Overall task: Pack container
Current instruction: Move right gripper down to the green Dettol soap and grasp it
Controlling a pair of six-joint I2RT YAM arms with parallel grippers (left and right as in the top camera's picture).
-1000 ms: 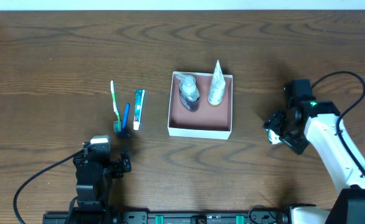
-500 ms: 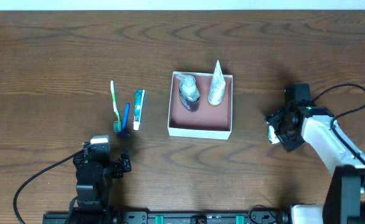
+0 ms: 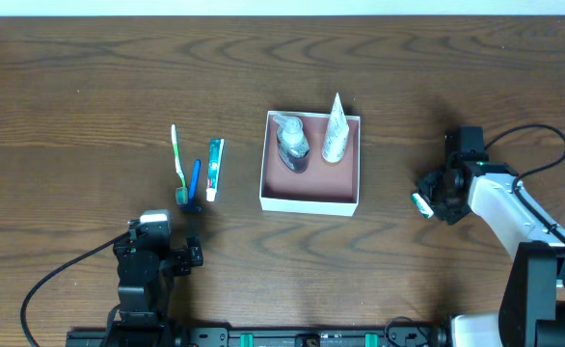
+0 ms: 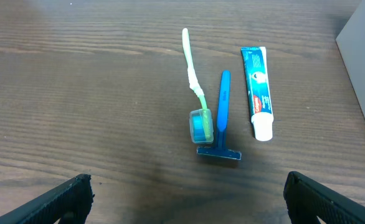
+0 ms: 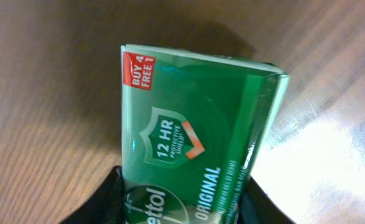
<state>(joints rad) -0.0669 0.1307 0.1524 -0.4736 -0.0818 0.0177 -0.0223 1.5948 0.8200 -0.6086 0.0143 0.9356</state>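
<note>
Overhead, dark wood table, right claw gripping soap box; left claw wide

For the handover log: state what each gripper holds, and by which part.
Right gripper: green Dettol soap box, pinched across its side edges at the brand-name end. Left gripper: nothing, open over the table.

The table is dark wood with visible grain and a dull sheen. The soap box is glossy printed card; the container is matt cardboard, the toothbrush and razor smooth plastic.
</note>
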